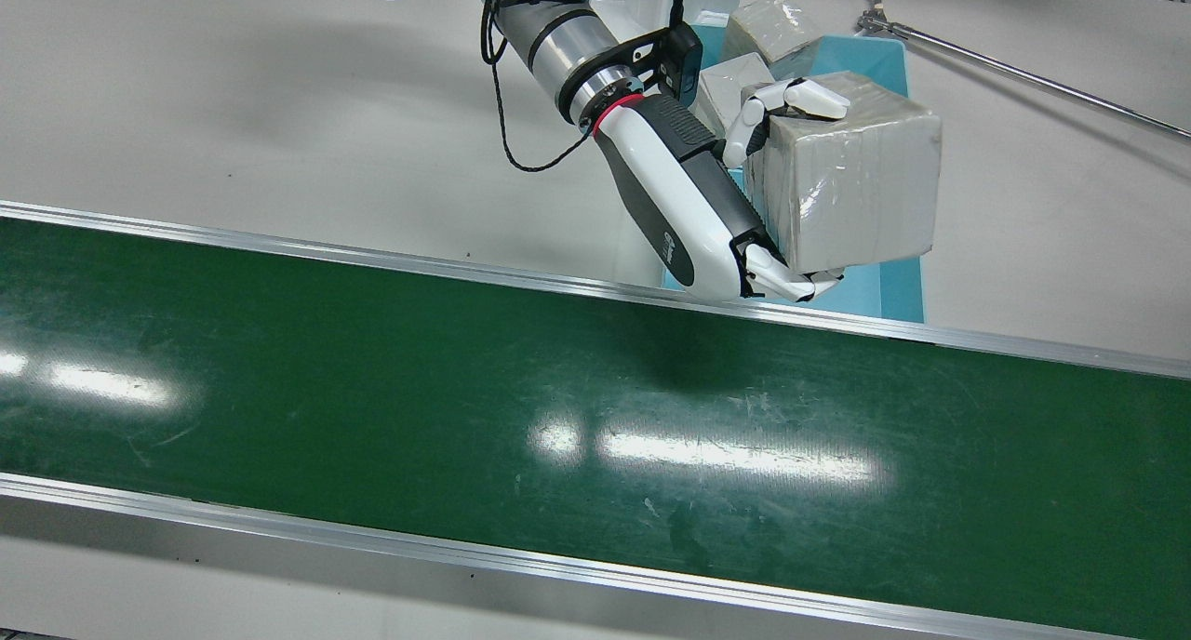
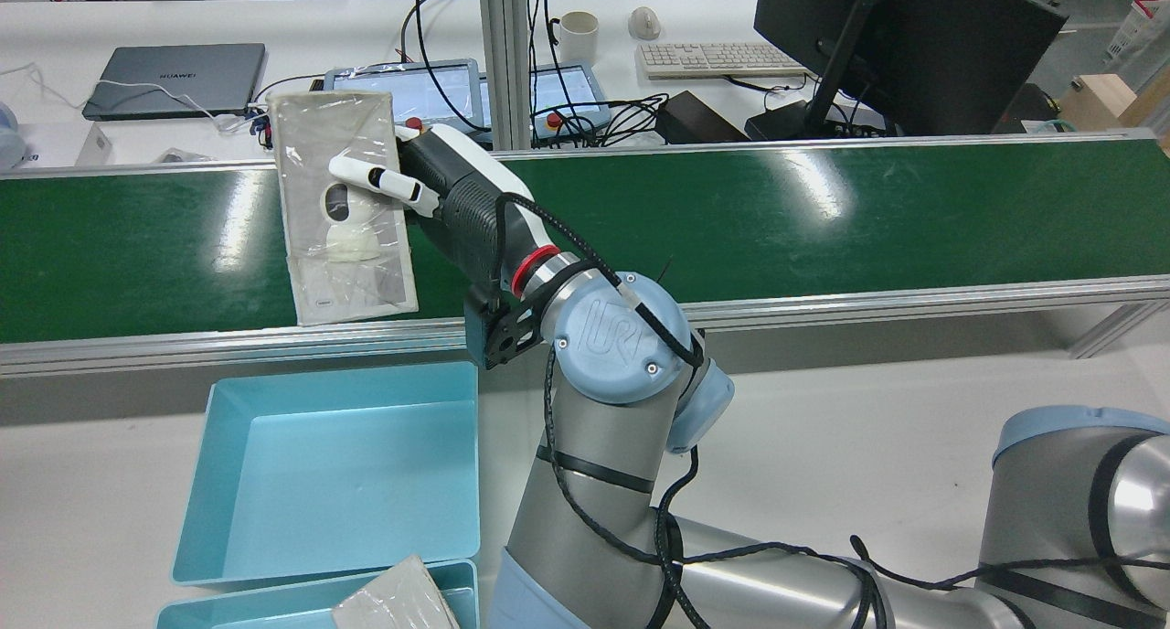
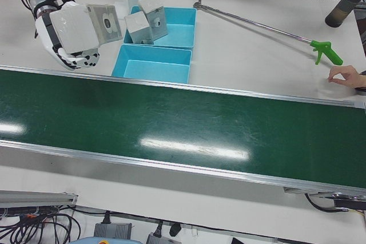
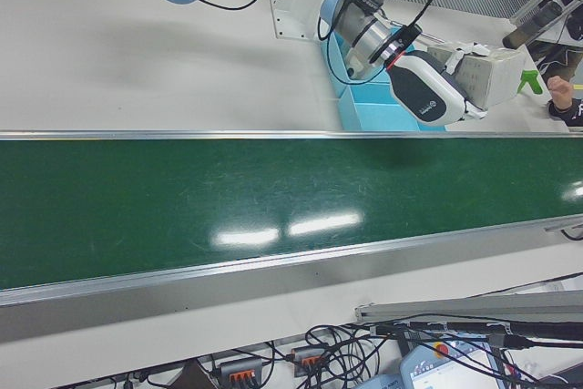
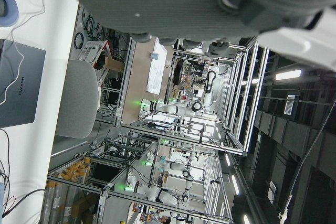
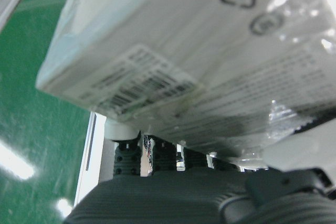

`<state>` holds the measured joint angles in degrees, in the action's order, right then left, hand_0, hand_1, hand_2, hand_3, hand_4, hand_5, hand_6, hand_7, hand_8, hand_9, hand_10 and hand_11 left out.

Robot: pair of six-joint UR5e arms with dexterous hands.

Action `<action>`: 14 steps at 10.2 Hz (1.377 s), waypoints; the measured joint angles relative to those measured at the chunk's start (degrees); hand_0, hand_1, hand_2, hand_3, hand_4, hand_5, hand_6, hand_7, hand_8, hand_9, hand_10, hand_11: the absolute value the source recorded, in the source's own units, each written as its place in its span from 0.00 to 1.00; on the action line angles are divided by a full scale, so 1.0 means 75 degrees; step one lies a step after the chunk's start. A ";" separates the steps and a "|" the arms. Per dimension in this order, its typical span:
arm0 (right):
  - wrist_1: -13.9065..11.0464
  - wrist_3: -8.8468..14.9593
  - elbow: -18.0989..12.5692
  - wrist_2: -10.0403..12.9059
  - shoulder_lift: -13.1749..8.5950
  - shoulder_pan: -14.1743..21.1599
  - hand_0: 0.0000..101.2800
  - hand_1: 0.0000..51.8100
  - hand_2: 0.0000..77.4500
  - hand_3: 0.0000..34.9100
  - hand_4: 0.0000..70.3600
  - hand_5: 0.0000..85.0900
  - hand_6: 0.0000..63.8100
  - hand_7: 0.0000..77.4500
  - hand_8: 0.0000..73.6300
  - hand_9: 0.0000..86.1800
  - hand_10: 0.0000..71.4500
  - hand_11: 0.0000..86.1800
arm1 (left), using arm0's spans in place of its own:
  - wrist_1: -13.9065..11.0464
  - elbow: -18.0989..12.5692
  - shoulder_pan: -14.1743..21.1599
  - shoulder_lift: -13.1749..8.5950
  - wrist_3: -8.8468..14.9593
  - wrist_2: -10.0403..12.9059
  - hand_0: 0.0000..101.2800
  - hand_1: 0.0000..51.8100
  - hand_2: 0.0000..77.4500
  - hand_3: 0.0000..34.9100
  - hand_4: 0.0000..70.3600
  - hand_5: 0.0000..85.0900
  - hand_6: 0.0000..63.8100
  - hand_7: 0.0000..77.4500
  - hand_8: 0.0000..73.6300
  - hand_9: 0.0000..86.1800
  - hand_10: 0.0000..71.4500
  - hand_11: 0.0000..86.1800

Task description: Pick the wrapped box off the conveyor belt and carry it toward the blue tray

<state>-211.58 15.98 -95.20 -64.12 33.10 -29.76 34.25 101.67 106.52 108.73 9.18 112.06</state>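
The wrapped box, grey-white under clear film, is held in the air by my right hand, whose fingers are closed round it. It hangs above the belt's rail on the robot side, close to the empty blue tray. The rear view shows the box in the hand, with the tray below. The box fills the right hand view. My left hand shows only in its own view and holds nothing.
The green conveyor belt carries nothing. A second blue tray behind the first holds wrapped boxes. A long reach tool with a green handle lies on the white table. A person's hand rests at the far side.
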 joint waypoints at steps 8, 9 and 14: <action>0.0791 -0.0056 0.0821 -0.0846 -0.0544 0.0337 0.50 0.00 0.43 0.04 0.32 0.83 0.73 1.00 0.36 0.40 0.05 0.32 | 0.0000 0.0000 0.0000 0.0000 0.0000 0.0000 0.00 0.00 0.01 0.00 0.00 0.01 0.01 0.01 0.01 0.01 0.01 0.01; 0.0797 -0.0056 0.0835 -0.0886 -0.0600 0.0354 0.49 0.01 0.15 0.06 0.27 0.80 0.63 1.00 0.21 0.28 0.00 0.15 | 0.0000 0.0000 0.0000 0.0000 0.0000 0.0000 0.00 0.00 0.01 0.00 0.00 0.01 0.01 0.01 0.01 0.01 0.00 0.01; 0.0795 -0.0056 0.0829 -0.0941 -0.0735 0.0369 0.47 0.17 0.03 0.00 0.18 0.21 0.10 0.56 0.00 0.01 0.00 0.01 | 0.0000 0.0000 0.0000 0.0000 0.0000 0.0000 0.00 0.00 0.01 0.00 0.00 0.01 0.01 0.01 0.01 0.01 0.01 0.01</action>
<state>-205.62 15.56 -88.98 -71.18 27.58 -26.99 34.25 101.67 106.52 108.73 9.18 112.06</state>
